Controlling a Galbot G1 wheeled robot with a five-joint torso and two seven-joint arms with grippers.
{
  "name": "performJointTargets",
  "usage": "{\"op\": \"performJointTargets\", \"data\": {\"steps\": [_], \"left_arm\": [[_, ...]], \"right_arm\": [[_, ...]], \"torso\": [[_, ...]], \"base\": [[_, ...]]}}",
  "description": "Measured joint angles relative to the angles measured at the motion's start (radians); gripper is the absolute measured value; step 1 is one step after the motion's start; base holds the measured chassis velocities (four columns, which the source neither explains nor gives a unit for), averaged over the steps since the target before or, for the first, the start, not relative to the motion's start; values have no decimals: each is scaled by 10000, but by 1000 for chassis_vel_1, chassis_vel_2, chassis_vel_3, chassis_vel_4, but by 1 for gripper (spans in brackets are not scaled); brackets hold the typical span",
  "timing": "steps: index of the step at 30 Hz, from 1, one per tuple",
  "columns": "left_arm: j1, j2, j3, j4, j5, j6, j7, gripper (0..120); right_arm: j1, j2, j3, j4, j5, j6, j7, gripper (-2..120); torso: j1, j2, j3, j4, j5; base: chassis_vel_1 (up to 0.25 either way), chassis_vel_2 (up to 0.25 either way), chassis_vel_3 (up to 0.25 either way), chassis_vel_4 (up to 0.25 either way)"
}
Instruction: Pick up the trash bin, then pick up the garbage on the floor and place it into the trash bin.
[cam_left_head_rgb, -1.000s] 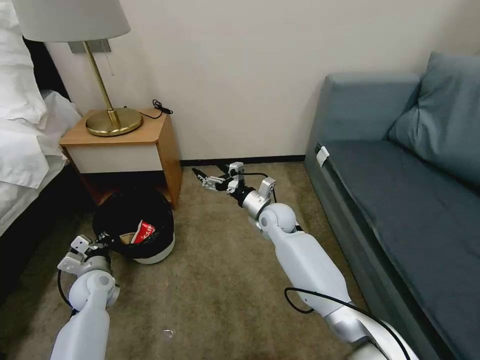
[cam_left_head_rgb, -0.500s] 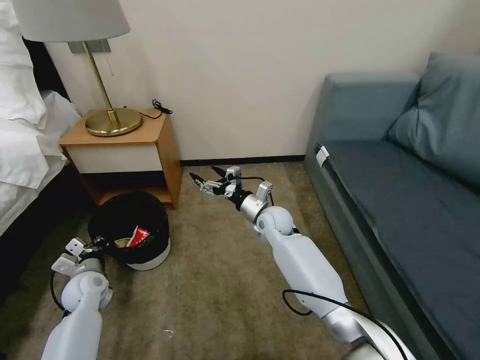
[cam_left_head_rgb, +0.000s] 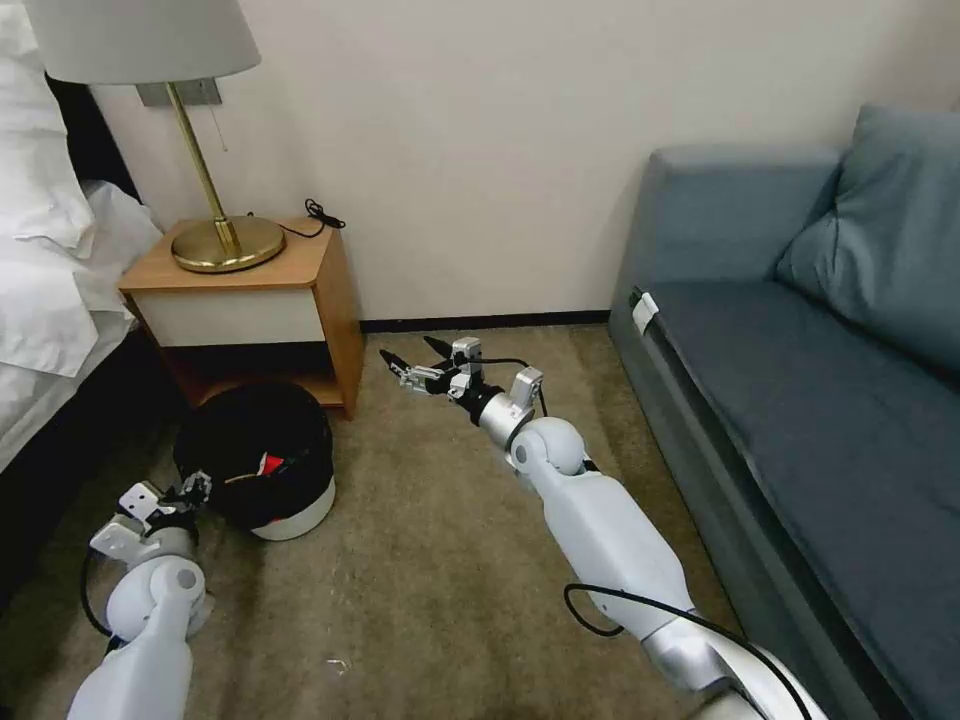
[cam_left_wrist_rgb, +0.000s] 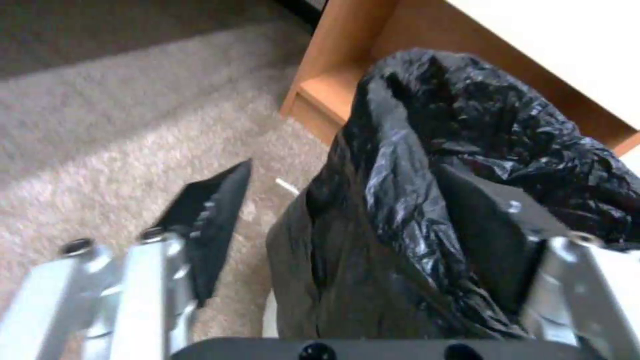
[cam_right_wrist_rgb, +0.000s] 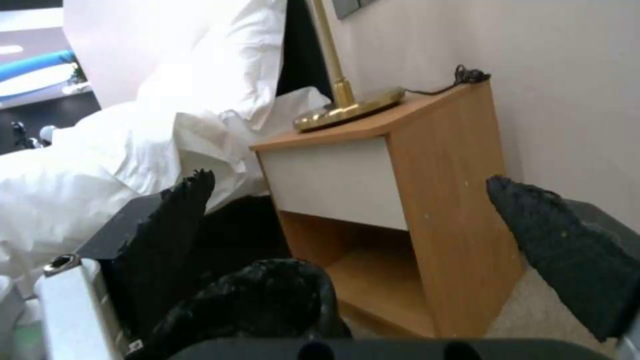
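The trash bin (cam_left_head_rgb: 297, 513) is a small white tub with a black bag (cam_left_wrist_rgb: 427, 150) folded over its rim. It stands on the carpet in front of the nightstand. Inside it a piece of the garbage, a red-and-white packet (cam_left_head_rgb: 271, 466), shows in the head view. My left gripper (cam_left_head_rgb: 192, 489) sits at the bin's near-left side. In the left wrist view the left gripper (cam_left_wrist_rgb: 343, 167) is open, and the bag's rim lies between its spread fingers (cam_left_wrist_rgb: 207, 220). My right gripper (cam_left_head_rgb: 405, 361) hovers open and empty over the carpet to the right of the nightstand, with the bin's bag (cam_right_wrist_rgb: 260, 295) low before it.
The wooden nightstand (cam_left_head_rgb: 330, 290) with a brass lamp (cam_left_head_rgb: 215, 240) stands just behind the bin, and the bed (cam_left_head_rgb: 50, 290) is at the left. A blue-grey sofa (cam_left_head_rgb: 790, 400) fills the right side. A small white scrap (cam_left_head_rgb: 337, 663) lies on the open carpet (cam_left_head_rgb: 430, 560).
The bin has come down and to the left, from tilted toward me to standing on the carpet. My left arm drew back with it. The right gripper drifted slightly left.
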Motion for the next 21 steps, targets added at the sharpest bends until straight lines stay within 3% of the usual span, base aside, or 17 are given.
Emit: {"op": "performJointTargets", "data": {"steps": [2,6,11,12,17,21], "left_arm": [[205,-36,-126,-303,513,63,3,94],[430,-93,-277,-613,1034,116,28,98],[1413,217,-663,-1827,2928,-62,281,100],[1413,217,-663,-1827,2928,-62,281,100],[1813,763,-1015,-3425,3445,-38,310,100],[1960,1072,-1171,-4070,3446,-39,494,100]], "right_arm": [[-52,-28,-4,103,-19,-9,80,100],[-90,-50,-6,182,-24,-7,195,100],[-209,-84,91,442,-197,21,704,100],[-209,-84,91,442,-197,21,704,100],[-279,-200,506,658,-451,-68,1692,100],[-302,-272,826,729,-550,-155,2349,100]], "torso": [[0,0,0,0,0],[0,-1,0,-1,0],[0,-1,0,3,0],[0,-1,0,3,0],[0,0,0,-2,2],[0,0,0,0,2]], "base": [[0,0,0,0],[0,0,0,0],[0,0,0,0],[0,0,0,0],[0,0,0,0],[0,0,0,0]]}}
